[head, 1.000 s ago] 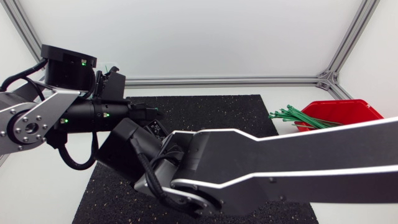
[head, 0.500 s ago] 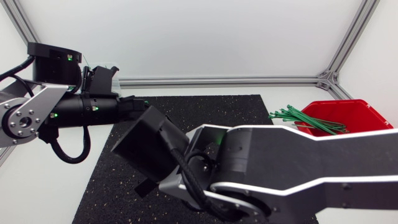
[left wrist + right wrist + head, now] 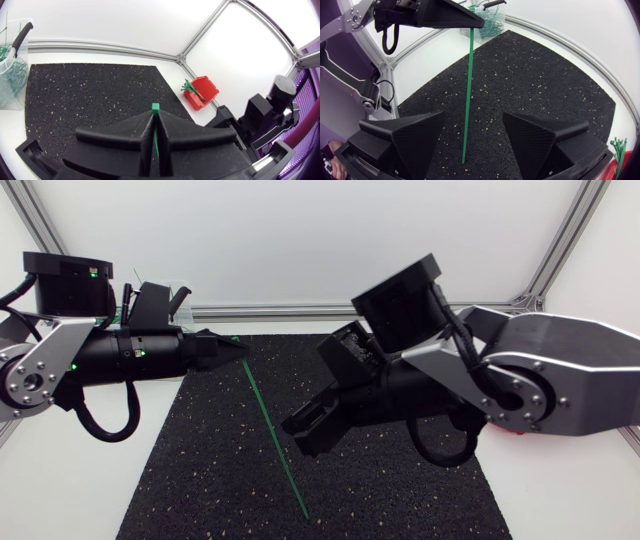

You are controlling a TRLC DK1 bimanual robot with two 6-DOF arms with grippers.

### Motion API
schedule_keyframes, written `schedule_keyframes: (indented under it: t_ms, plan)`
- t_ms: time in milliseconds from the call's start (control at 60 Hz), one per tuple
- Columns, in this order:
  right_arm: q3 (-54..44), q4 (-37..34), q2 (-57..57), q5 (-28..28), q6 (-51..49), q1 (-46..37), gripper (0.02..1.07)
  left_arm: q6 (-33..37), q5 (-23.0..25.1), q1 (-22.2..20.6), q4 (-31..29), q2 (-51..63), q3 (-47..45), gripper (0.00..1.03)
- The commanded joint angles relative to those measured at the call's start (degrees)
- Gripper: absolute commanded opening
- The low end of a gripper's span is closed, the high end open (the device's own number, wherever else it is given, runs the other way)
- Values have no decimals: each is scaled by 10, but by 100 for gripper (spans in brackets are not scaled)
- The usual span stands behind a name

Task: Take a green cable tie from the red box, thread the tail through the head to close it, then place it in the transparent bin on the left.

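left gripper (image 3: 155, 117): shut tight, clamped on the green cable tie (image 3: 468, 95) near its head end; nothing else gripped.
left fingers (image 3: 172, 131): pressed together with only the strip between them; level, aimed across the black mat (image 3: 200, 470).
tie head (image 3: 155, 106): pokes out just past the left fingertips, square and green, not threaded.
tie strip: runs back between the left pads in the left wrist view, then drops out under the tips as one straight length.
tie tail: hangs down from the left gripper, slightly slanted, free end low over the mat; touching the mat or not, cannot tell.
right gripper (image 3: 473, 115): wide apart, gripping nothing.
tie vs right gripper: sits in the gap between the two wedge fingers, roughly midway, clear of both in the right wrist view; ends low in that gap.
left vs right gripper: apart, no contact; left tips up ahead of the right gripper, above its open gap.
red box (image 3: 202, 92): well ahead of the left gripper, off the mat's far corner; well apart from the held tie.
spare ties (image 3: 190, 86): bunched in the red box, sticking out over its rim.
transparent bin (image 3: 10, 75): ahead of the left gripper and off to one side, just beside the mat's edge; seen just behind the left tips from the right wrist view.
bin contents (image 3: 17, 70): green ties, looped and tangled; count unreadable.
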Motion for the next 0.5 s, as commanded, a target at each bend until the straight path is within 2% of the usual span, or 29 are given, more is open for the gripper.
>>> schedule_keyframes:
  t_ms: [0,117,283,383,483]
  plan:
    - [-21,14,-10,-63,-33,-40,90,6,28,3,17,-8,-14,4]
    - [-19,5,-7,-109,-50,-75,90,11,63,-3,43,-7,-20,4]
    - [11,-56,18,-189,-68,-109,90,37,97,-22,50,-14,-19,4]
    - [28,-84,13,-200,-118,-113,91,53,110,-34,55,-16,-17,4]
    - [53,-137,9,-209,-177,-112,102,54,139,-36,55,-5,-3,4]
